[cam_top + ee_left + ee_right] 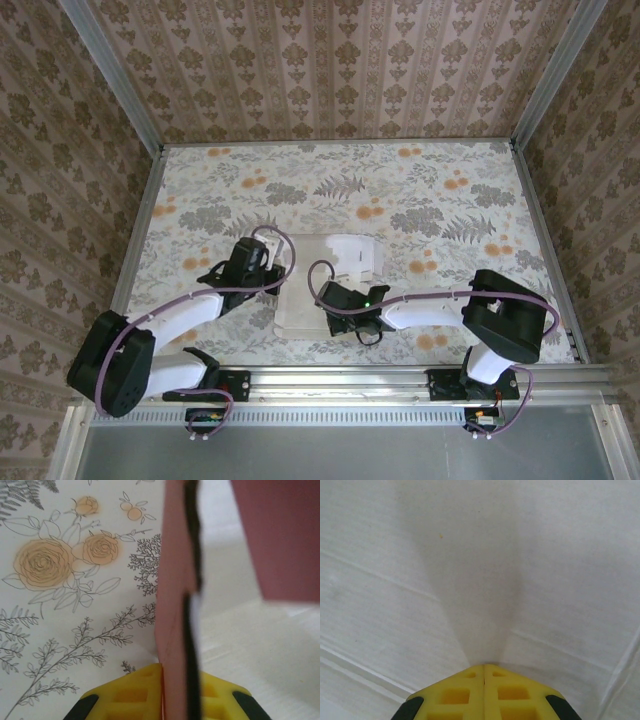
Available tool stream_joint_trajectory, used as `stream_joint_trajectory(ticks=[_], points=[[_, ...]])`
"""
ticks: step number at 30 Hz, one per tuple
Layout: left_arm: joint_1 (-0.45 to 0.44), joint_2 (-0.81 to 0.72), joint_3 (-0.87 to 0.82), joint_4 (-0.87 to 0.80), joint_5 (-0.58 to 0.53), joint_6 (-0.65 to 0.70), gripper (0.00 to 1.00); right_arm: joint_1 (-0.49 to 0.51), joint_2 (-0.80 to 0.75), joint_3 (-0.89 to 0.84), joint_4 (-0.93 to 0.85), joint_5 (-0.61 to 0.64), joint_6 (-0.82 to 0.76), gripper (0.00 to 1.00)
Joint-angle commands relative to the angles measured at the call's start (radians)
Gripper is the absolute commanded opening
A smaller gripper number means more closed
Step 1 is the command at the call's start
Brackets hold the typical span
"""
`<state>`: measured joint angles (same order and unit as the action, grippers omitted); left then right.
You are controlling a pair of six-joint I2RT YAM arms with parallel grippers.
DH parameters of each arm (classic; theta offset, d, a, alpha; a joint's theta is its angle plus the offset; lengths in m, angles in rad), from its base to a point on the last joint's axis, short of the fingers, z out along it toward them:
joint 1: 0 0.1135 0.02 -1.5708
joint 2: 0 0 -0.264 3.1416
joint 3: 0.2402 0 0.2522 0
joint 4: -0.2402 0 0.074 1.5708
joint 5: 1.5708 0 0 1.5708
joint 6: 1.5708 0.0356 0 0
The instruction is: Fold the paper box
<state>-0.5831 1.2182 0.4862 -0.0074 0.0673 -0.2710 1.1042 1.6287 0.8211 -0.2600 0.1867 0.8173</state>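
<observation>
Risk, judged: the thin card could be creased off its score line or torn at a tab if the clamped flap is swung while the sheet is pinned. The sheet could also be dragged across the table (pixel 60 630) if the pinning press is too light.

The paper box (pixel 300 305) is found mid-table, mostly flat, off-white face up. The left end effector (pixel 179 675) is closed on an upright salmon-pink flap at the sheet's left edge. The right end effector (pixel 484 668) is closed and empty. Its tips appear pressed on the off-white face near the sheet's middle.
</observation>
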Motion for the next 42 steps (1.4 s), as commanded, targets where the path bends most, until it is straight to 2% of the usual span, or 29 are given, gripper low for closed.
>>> stream_joint_trajectory(ticks=[1,8,16,20,25,27,31,33,42], points=[[-0.031,0.017,0.010,-0.070,-0.031,-0.048,0.09,0.006,-0.032,-0.020,0.024,-0.017,-0.024,0.08],[-0.053,0.007,-0.031,0.049,0.006,-0.022,0.09,0.004,-0.080,-0.008,0.038,-0.056,-0.034,0.07],[-0.058,0.065,-0.052,0.190,0.062,0.056,0.09,-0.036,-0.266,0.027,-0.025,-0.084,-0.080,0.09],[-0.073,0.089,-0.049,0.243,0.065,0.084,0.09,-0.107,-0.375,0.056,-0.092,-0.118,-0.122,0.10],[-0.103,0.129,-0.023,0.271,0.060,0.110,0.09,-0.250,-0.478,0.112,-0.187,-0.199,-0.192,0.14],[-0.114,0.153,-0.005,0.265,0.053,0.119,0.09,-0.304,-0.499,0.129,-0.214,-0.240,-0.234,0.16],[-0.131,0.182,0.024,0.252,0.034,0.129,0.08,-0.347,-0.482,0.148,-0.321,-0.258,-0.292,0.17],[-0.133,0.185,0.030,0.249,0.027,0.131,0.08,-0.345,-0.474,0.108,-0.341,-0.251,-0.285,0.16],[-0.136,0.190,0.045,0.233,0.019,0.140,0.08,-0.345,-0.479,-0.182,-0.233,-0.151,-0.150,0.08]])
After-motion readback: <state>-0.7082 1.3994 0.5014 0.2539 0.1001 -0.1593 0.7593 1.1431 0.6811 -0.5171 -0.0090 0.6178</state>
